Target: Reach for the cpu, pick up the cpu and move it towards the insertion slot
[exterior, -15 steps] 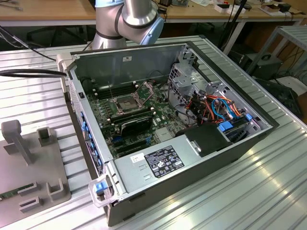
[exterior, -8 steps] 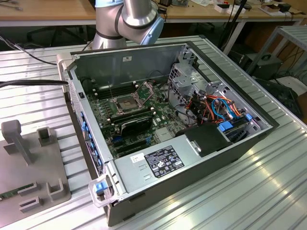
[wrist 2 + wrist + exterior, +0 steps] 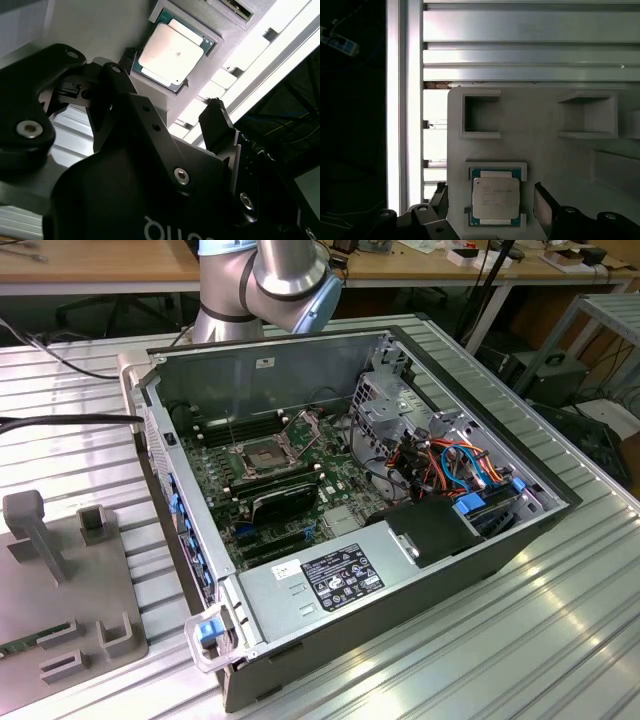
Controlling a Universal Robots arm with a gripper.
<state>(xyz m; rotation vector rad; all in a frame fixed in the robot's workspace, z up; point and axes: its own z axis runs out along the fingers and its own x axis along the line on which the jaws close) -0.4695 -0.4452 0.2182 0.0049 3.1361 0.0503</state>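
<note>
The cpu (image 3: 496, 197) lies flat in a shallow recess of the grey tray (image 3: 545, 150). The tool (image 3: 173, 79) hangs over it, spread wide to either side, seemingly not touching. Likely light, stiff, thin and fragile: best pinched by its green edges.

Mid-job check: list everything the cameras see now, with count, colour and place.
cpu: one, tan with green rim, in a grey tray pocket.
grey tray: one, on the table, two square pockets beside the cpu.
table: one, silver, slatted.
computer case: one, black, open, on the table.
insertion slot: one, silver frame, dark centre, inside the case.
cables: several, orange and blue, case's exterior view's right.
block stand: one, grey, exterior view's left.
arm: one, silver and blue, behind the case.
gripper: one, black, open, straddling the cpu without touching.
</note>
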